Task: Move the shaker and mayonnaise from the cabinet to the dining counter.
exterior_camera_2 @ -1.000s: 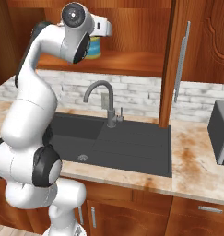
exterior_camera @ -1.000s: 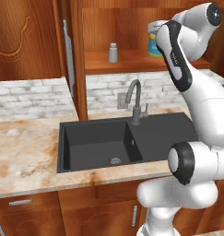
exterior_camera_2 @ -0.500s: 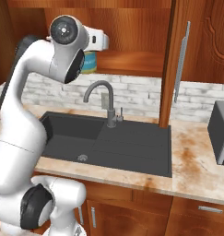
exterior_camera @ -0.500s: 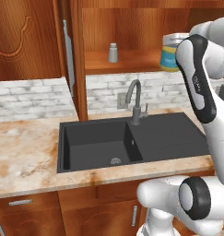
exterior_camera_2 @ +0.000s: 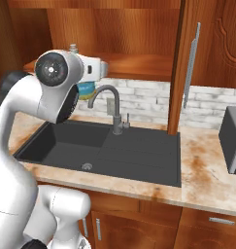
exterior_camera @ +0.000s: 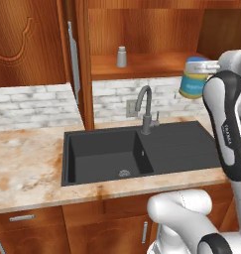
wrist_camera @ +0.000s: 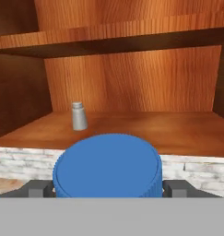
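the mayonnaise jar (exterior_camera: pixel 193 79) sits between the gripper's (wrist_camera: pixel 108 188) two dark fingers (wrist_camera: pixel 39 188), which stand wide and press its sides just under the ribbed blue lid (wrist_camera: pixel 108 166). the jar hangs in the air in front of the open cabinet (exterior_camera: pixel 142 30), out past the shelf edge and above the right part of the black sink (exterior_camera: pixel 137 151). its body is yellowish with a teal band; any writing on the label is too blurred to read. from the right base view only a sliver of the jar (exterior_camera_2: pixel 84 90) shows behind the white wrist.

the shaker (exterior_camera: pixel 121 56), a small grey metal-look cylinder with a narrower cap, stands upright on the cabinet's wooden shelf, well apart from the jar; it shows on the left of the shelf in the hand view (wrist_camera: pixel 78 116).

the cabinet is reddish-brown wood with a long silver bar handle (exterior_camera_2: pixel 191 65) on its open door. below it run a white brick backsplash (exterior_camera: pixel 37 101), a curved grey faucet (exterior_camera: pixel 144 106) and a blotchy beige marble-look counter (exterior_camera: pixel 28 168) around the matte sink.
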Robot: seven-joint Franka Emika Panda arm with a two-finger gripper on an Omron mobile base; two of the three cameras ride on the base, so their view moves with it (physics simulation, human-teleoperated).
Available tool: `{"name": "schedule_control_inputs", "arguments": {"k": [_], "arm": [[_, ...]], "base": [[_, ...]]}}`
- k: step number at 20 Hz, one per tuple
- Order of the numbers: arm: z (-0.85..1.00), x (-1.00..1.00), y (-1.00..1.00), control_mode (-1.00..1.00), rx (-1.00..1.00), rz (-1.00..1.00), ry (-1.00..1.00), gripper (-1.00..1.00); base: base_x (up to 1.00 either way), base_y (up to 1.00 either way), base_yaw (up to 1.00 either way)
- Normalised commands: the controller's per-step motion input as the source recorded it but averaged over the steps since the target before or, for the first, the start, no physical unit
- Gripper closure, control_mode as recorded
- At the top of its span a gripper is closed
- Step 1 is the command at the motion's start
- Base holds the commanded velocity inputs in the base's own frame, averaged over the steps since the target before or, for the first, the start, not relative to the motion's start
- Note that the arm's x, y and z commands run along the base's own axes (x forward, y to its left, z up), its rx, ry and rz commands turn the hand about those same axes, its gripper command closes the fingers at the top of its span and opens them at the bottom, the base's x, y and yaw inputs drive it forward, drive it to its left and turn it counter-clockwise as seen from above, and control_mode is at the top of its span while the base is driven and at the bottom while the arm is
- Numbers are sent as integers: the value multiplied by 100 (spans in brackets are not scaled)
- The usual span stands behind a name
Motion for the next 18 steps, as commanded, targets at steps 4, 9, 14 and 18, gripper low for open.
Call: {"name": "schedule_control_inputs", "arguments": {"k": [4,9,14,18], "arm": [[-27,-51,19,-100,0,0,-25,100],[-5,-42,21,-100,1,0,-21,100],[0,-20,18,-100,0,0,-2,100],[-7,-9,13,-100,0,0,1,100]], "base": [[0,0,0],[0,0,0],[0,0,0],[0,0,0]]}}
